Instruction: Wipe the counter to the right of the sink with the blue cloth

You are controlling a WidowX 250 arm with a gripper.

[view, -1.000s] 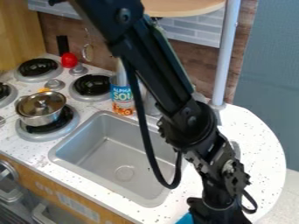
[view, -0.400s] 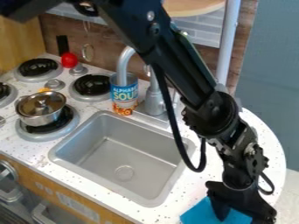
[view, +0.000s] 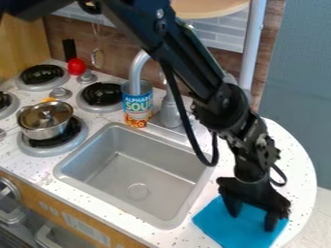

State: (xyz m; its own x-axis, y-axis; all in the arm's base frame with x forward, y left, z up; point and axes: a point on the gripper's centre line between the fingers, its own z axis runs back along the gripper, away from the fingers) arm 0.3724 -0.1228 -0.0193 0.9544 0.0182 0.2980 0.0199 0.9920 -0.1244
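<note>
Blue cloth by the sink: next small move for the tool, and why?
Probably ease the tool slightly down toward the blue cloth, fingers kept apart. They stand apart above it, one on each side of a bare stretch of cloth, and it lies spread on the counter beside the sink. Can't tell from this angle whether the tips already touch.

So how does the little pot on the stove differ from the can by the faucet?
The pot is wide and squat, while the can is taller and narrower. The pot is plain and silvery; the can has a colorful label. The pot sits on a burner, the can on the counter. Both are round and upright.
</note>
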